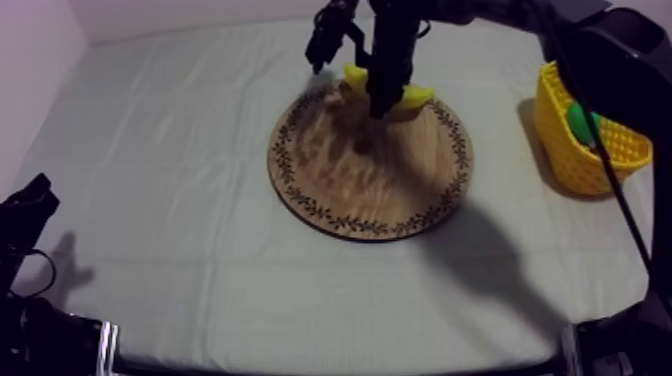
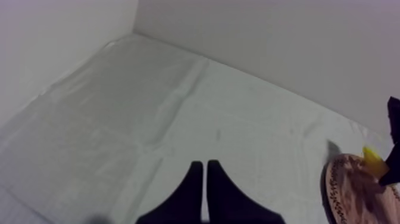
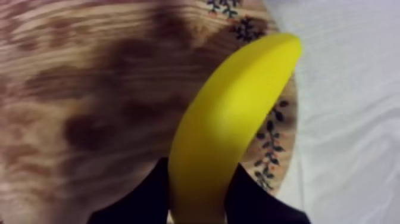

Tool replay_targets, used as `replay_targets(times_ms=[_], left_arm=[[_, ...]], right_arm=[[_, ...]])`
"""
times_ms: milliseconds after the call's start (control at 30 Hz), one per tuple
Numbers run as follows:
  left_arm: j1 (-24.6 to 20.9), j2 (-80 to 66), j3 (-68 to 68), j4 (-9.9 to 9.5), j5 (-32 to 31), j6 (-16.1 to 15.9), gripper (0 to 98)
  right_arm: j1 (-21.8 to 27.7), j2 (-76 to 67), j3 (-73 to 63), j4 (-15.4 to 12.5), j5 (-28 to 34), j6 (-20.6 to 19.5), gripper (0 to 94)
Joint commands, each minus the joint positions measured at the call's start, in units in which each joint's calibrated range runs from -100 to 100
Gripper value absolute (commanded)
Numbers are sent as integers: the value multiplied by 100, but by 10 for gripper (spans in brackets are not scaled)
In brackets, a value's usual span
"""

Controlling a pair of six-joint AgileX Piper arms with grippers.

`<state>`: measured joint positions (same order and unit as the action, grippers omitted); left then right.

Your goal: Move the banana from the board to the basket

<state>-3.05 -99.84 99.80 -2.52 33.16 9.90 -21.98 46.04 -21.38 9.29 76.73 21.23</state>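
Squarely held: the curved yellow toy banana [image 3: 229, 119] is clamped across its middle by the right gripper [image 1: 383, 105].
That mid-body grip should keep it level when lifted, I judge. It is over the far rim of the round wooden board with a patterned border [image 1: 370, 180], and the yellow lattice basket [image 1: 560, 150] stands well apart to the right. The left gripper [image 2: 205, 170] rests aside, fingers pressed together on nothing.

Glossy smooth banana [image 3: 232, 119], grainy wooden board [image 3: 89, 77]
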Motion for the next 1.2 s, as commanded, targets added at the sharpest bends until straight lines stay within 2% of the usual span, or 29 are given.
replay_targets(times_ms=[0,433,867,1167], left_arm=[[-2,2,-2,0,-1,0,1],[-2,2,-2,0,-1,0,1],[-2,2,-2,0,-1,0,1],[-2,2,-2,0,-1,0,1]], right_arm=[[7,-453,160,-34,24,54,137],[16,-2209,453,-224,787,239,142],[77,-3198,1258,-152,1006,-119,168],[626,-3864,2278,-69,1046,-507,187]])
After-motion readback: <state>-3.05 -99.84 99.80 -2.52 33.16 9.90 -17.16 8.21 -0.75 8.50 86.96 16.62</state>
